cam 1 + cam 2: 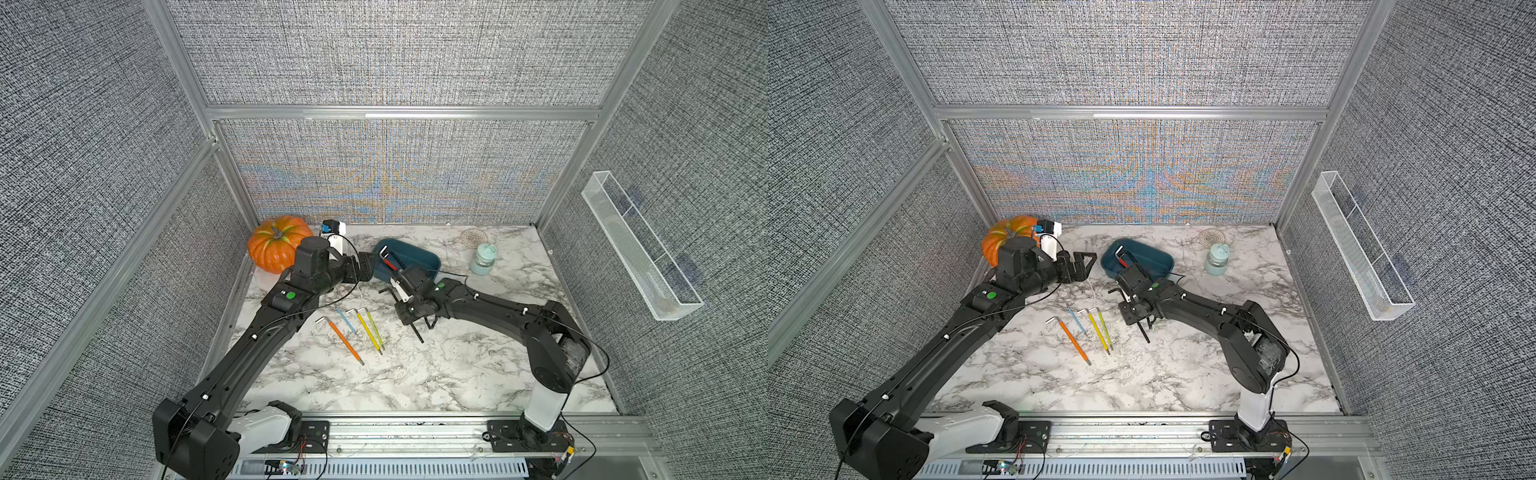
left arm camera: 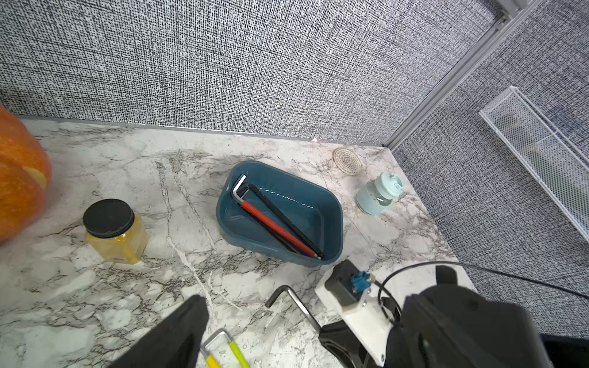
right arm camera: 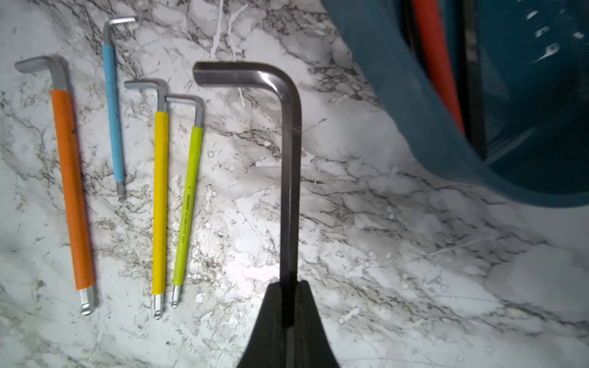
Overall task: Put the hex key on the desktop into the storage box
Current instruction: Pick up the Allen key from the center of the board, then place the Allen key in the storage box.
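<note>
Right gripper [image 3: 288, 296]: fingers clamped on the long shaft of the dark steel hex key [image 3: 290, 159], well back from the bend.
Held key location: just beside the near wall of the storage box [image 2: 296, 197], not yet over its opening. It appears lifted off the desktop [image 1: 457, 365].
Handling: rigid bare steel, likely weighty for so slender a tool. The smooth surface may let it swivel between the pads. It should survive a drop.
Recommended hold: across the flats of the long shaft, near mid-length.
Right arm pose: stretched forward and inward, forearm low, wrist at the box's near edge.
Left gripper [image 1: 1091, 266]: jaws apart, empty, hovering beside the box's end.
Box contents: red-sleeved key [image 2: 271, 224] and two black keys [image 2: 287, 220], lying diagonally.
Left on the desktop: orange key [image 1: 343, 340], blue key [image 1: 347, 321], yellow key [image 1: 365, 330], green key [image 1: 375, 328], side by side.
</note>
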Available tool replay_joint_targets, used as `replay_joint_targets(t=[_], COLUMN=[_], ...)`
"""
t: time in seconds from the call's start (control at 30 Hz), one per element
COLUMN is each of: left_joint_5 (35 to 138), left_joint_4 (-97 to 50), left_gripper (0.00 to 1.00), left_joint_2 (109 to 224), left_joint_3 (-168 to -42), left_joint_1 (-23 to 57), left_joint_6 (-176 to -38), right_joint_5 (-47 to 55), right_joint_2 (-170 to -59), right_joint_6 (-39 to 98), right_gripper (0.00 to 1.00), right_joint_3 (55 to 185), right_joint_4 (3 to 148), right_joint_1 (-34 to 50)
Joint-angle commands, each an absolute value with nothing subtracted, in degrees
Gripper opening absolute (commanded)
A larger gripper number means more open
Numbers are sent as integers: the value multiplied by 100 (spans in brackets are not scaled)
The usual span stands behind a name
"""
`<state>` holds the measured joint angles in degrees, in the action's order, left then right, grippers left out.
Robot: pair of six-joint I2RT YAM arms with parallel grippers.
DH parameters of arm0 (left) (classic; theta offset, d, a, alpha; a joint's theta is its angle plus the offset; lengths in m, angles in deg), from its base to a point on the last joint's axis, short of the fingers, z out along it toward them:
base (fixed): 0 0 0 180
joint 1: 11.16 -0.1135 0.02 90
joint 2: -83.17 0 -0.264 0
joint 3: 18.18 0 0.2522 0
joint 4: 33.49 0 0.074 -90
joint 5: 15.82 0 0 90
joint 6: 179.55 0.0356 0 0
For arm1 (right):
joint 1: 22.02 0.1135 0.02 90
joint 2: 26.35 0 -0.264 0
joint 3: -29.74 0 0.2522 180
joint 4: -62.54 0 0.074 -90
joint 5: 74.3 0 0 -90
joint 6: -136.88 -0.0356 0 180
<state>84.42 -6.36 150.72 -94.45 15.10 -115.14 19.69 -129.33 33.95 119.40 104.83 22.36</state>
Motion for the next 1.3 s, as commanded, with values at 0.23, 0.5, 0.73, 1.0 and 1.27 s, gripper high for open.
replay_joint_targets(t=[0.23,0.5,0.73,1.0,1.27], left_joint_5=[9026,9009,9003,8600,8551], left_joint_4=[-1484,-1489,-1496,-1032,-981], left_gripper=[100,100,100,100,100], left_joint_2=[14983,14982,15084,15387,15530], left_joint_3=[-9258,-9224,-9258,-9545,-9698], left_joint_1=[1504,1507,1505,1510,1510], left_joint_6=[-11743,-11764,-11725,-11776,-11750], right_joint_5=[2265,2097,2148,2144,1943], right_joint_2=[-13204,-13698,-14734,-15795,-16096], right_joint_6=[4548,5207,5529,5692,5527], right_gripper=[0,0,0,0,0], right_joint_3=[13575,14054,15031,15998,16092], right_joint_4=[10837,9911,10091,10703,10946], right_joint_1=[1563,1211,1094,1031,965])
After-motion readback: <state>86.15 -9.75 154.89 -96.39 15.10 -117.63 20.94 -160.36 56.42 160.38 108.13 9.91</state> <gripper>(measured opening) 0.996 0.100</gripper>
